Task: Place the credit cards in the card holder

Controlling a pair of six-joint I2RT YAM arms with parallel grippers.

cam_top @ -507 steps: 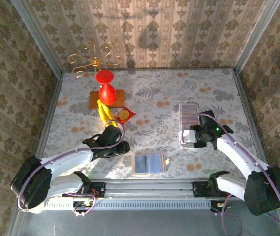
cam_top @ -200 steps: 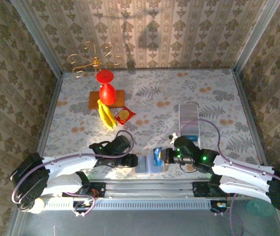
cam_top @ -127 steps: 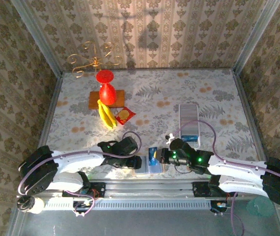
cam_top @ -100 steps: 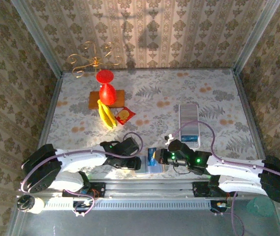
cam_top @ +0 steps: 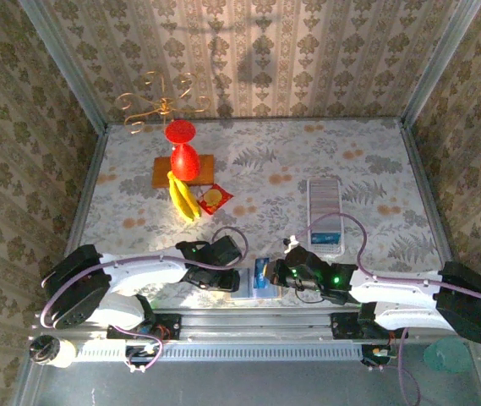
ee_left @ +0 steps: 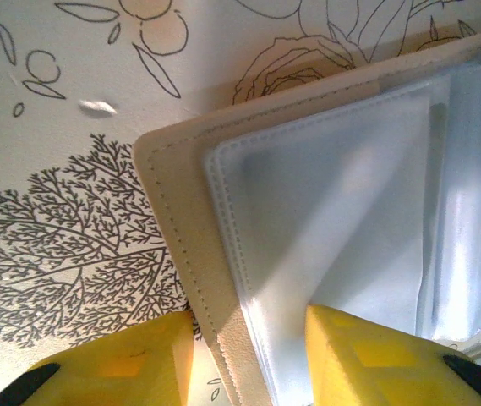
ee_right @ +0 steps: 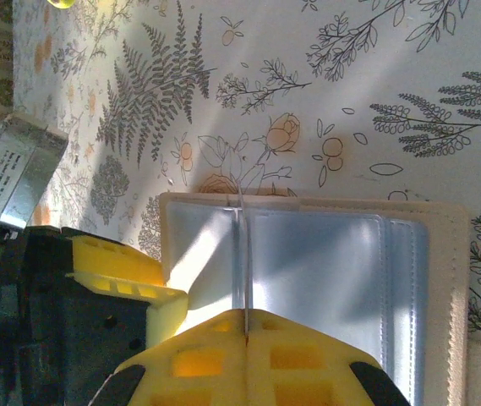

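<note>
Top external view: a tan leather-like folding card holder lies spread open at the very near edge of the flower-patterned table, just beside the metal rail that carries the arm bases. The left gripper sits over the holder's left edge and the right gripper over its right part, so the two nearly meet. The right gripper is closed on a blue plastic credit card, held on edge above the holder. Patterned tabletop lies open beyond the holder toward the far wall. A long whitish-grey ribbed tray lies on the right, well apart. Yellow bananas, a red-and-yellow snack packet and a red vase on a wooden board are grouped at the far left. The left wrist view adds detail the overhead one hides. Its yellow fingers stand apart, astride the holder's stitched tan border, one on the table and one on a clear plastic sleeve. Whether they pinch the border cannot be told. The right wrist view shows the card as a thin line standing upright over the sleeves, near the holder's middle fold, with the right fingers pressed together on it.
</note>
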